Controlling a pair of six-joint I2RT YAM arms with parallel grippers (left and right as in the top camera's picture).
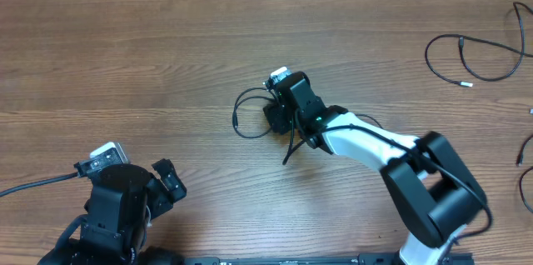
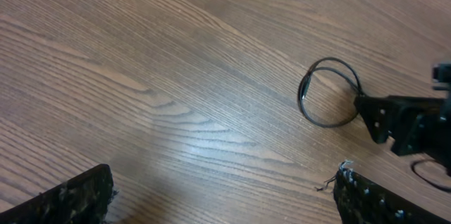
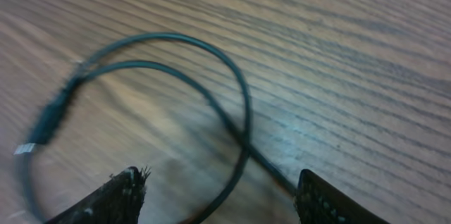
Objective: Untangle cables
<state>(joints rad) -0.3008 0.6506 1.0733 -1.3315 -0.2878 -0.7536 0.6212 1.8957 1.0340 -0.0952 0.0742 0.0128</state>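
Note:
A thin black cable (image 1: 239,120) lies in a small loop on the wooden table (image 1: 166,57) near the middle. My right gripper (image 1: 273,115) is down over the loop's right side. In the right wrist view the cable (image 3: 242,104) crosses itself between my open fingers (image 3: 116,197), and its plug (image 3: 49,120) with a silvery tip lies at the left. The strands run through the gap and look free of both pads. My left gripper (image 2: 225,197) hovers open over bare wood, well short of the loop (image 2: 328,91). It sits at the front left (image 1: 166,183).
More thin black cables lie at the far right: a long curved one (image 1: 466,57) with a white tip at the back, and another (image 1: 525,165) at the right edge. The right gripper (image 2: 405,122) shows in the left wrist view beside the loop.

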